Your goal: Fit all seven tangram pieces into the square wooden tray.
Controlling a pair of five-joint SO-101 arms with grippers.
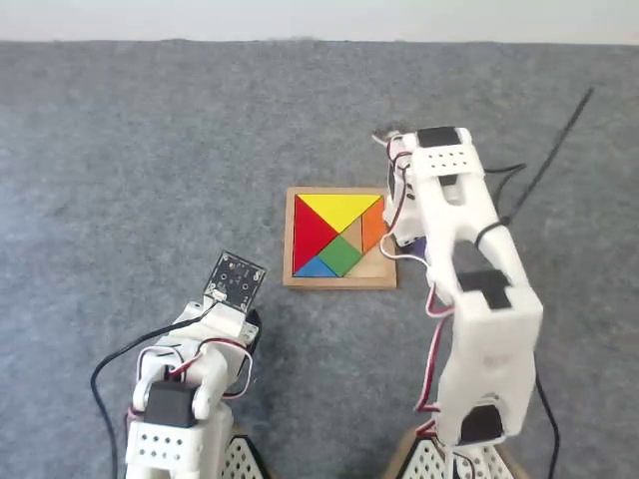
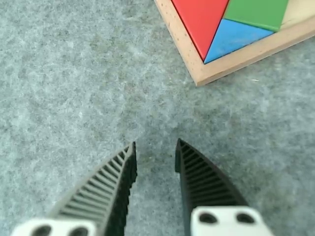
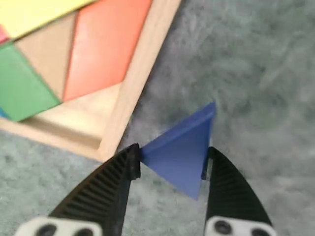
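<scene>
No word, number, brand or sign can be read anywhere. The small dark circuit board on the left arm's wrist carries a few pale marks, too small to make out.
</scene>
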